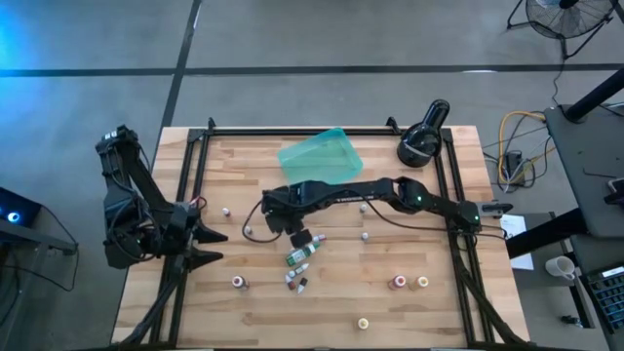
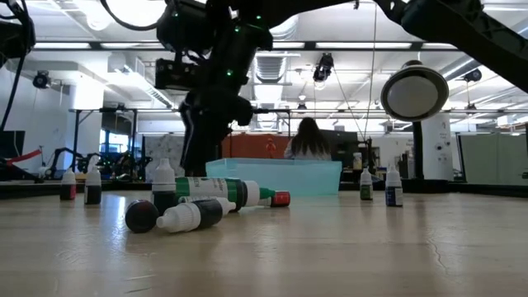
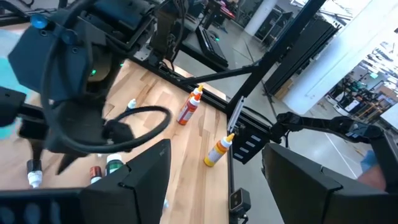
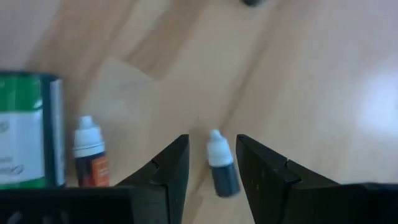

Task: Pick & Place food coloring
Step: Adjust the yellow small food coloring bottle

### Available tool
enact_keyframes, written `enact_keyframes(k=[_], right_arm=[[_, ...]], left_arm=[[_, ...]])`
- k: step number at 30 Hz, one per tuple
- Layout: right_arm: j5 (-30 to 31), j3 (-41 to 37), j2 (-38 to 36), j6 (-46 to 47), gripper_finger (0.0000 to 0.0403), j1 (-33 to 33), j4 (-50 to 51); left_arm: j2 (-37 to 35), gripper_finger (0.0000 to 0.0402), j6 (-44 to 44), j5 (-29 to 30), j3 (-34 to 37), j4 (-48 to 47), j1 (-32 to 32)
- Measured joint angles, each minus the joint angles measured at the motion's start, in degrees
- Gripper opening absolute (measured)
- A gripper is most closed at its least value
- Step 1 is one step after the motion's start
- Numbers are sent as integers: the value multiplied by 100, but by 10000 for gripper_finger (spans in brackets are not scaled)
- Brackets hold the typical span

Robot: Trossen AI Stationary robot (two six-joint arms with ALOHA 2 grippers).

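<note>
Presently, right gripper hangs just in front of the translucent teal rectangular plastic tray, fingers part-spread w/ a tiny dark bottle w/ white cap between them; whether the pads touch it yet cannot be told. In the right wrist view the bottle sits between the tips, cap pointing away from the wrist, slightly tilted. Beside it: a small orange-labelled white-capped bottle and a larger green-labelled bottle lying flat.

Step in hand, judged: secure the pick, then carry to the tray. To do it well: close on the body, not the cap; keep the bottle centred so it doesn't twist out; lift straight up, clear of the two neighbours; approach the tray over its near rim.

Other food-coloring bottles stand scattered on the wooden table around and well in front of the tray.

Left gripper, fingers about half open, waits well to the tray's left-front, at the table edge.
</note>
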State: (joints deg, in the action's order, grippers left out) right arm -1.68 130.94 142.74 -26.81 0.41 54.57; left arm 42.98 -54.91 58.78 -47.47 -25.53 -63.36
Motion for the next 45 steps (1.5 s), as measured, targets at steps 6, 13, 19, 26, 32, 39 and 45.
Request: enact_keyframes(k=[6, 13, 19, 26, 32, 39, 45], right_arm=[[20, -276, 0, -869, 125, 19, -378], [30, -494, 4, -640, 125, -5, -600], [29, -505, 158, -641, 125, -30, -673], [88, -515, 238, -787, 123, -43, -702], [262, -508, 238, -826, 110, -52, -670], [350, -506, 177, -1035, 111, -33, -394], [337, -506, 153, -1114, 120, -31, -279]], left_arm=[[7, 225, -20, 63, 1, 8, -1], [7, 225, -31, 70, 1, 10, -1], [7, 225, -27, 70, 1, 10, -1], [9, 225, -57, 70, -1, 10, -1], [11, 225, -66, 70, -1, 11, -1], [9, 225, -125, 70, 66, 35, 1], [13, 225, -334, 70, 204, 49, 1]])
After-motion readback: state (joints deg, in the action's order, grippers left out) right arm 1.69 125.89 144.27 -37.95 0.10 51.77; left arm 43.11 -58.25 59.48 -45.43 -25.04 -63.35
